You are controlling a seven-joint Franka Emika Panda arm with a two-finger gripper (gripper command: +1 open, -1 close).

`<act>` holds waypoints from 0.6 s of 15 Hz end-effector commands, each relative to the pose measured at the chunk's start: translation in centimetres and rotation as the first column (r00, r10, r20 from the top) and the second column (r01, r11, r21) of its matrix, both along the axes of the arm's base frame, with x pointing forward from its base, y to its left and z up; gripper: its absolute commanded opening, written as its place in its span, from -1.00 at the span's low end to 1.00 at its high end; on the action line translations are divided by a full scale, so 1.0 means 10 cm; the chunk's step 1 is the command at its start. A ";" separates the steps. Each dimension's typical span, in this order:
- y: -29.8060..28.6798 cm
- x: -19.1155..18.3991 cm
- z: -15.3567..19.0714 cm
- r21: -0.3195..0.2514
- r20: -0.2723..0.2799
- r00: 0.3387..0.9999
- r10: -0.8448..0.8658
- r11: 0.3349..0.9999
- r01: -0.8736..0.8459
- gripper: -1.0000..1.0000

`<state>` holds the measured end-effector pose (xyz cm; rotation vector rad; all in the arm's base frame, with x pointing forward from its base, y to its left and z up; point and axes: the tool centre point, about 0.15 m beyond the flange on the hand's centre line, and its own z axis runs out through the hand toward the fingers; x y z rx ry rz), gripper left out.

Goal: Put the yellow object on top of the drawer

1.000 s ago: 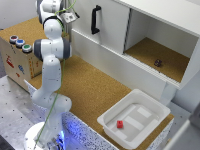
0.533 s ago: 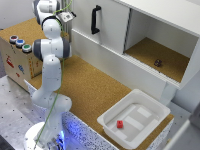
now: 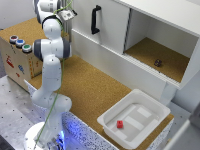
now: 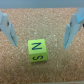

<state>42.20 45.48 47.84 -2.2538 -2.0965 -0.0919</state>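
In the wrist view the yellow object (image 4: 38, 51) is a small yellow cube with dark letters on its faces, lying on the cork surface. My gripper (image 4: 40, 44) is open above it, one finger (image 4: 9, 30) on each side of the cube and neither touching it. In the exterior view the gripper (image 3: 67, 13) is at the far end of the cork table, beside the drawer (image 3: 112, 30), a white cabinet with a black vertical handle (image 3: 95, 20). The arm hides the cube in that view.
The cabinet's cork-lined compartment (image 3: 150, 52) holds a small dark object (image 3: 158, 63). A shallow white tray (image 3: 150, 107) with a red block (image 3: 120, 124) sits at the table's near corner. A cardboard box (image 3: 15, 57) with coloured buttons stands on the exterior view's left.
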 end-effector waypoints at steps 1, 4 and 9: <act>-0.37 0.01 0.08 0.032 -0.170 0.956 -0.239 0.968 0.248 1.00; -0.64 -0.11 -0.06 0.055 -0.213 0.870 -0.445 0.883 0.466 1.00; -0.98 -0.45 -0.16 0.046 -0.250 0.699 -0.670 0.713 0.700 1.00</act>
